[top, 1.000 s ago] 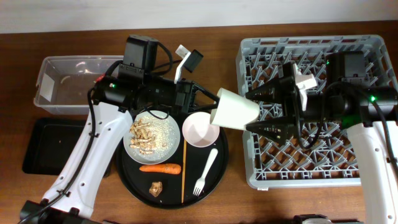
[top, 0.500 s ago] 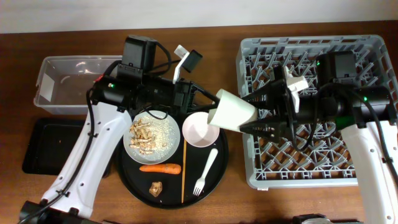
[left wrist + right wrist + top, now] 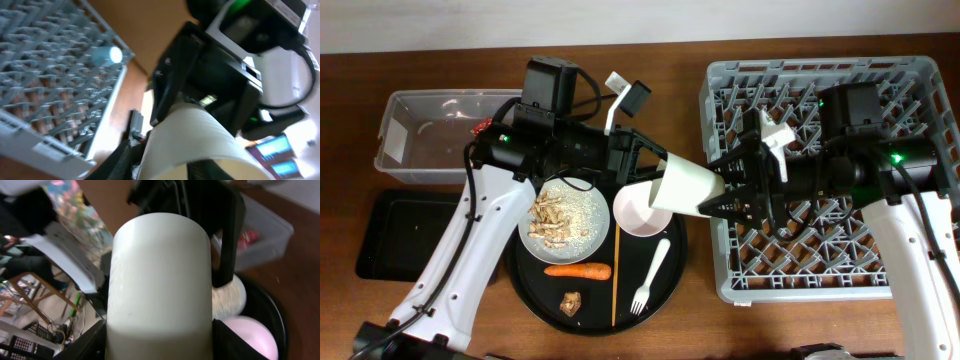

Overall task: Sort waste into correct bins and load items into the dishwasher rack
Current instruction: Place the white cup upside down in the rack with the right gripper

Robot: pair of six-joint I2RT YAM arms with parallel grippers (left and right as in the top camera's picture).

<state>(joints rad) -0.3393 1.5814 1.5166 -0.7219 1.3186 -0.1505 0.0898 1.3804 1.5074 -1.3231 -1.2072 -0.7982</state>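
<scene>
The small white cup (image 3: 688, 185) hangs on its side in the air between the round tray and the dishwasher rack (image 3: 920, 75). My left gripper (image 3: 650, 180) is opening at its rim. My right gripper (image 3: 712, 190) grips its closed end, one finger against each side, as the right wrist view (image 3: 160, 340) shows. The pale bowl (image 3: 638, 212), the plate (image 3: 595, 225) with beige scraps (image 3: 548, 215), the carrot (image 3: 577, 270), brown chunk (image 3: 569, 303), fork (image 3: 650, 275) and stick (image 3: 615, 275) lie below. The blue cup (image 3: 107, 55) sits in the rack. The red wrapper (image 3: 478, 125) is in the clear tub (image 3: 395, 130).
The large round black tray (image 3: 525, 290) holds the dishes and scraps at the table's middle. The flat black tray (image 3: 390, 235) lies front left, below the tub. The rack fills the right side, under my right arm.
My right gripper has moved left along the cup and its fingers have come in from wide open against the cup's sides. The cup shifted slightly left and down.
</scene>
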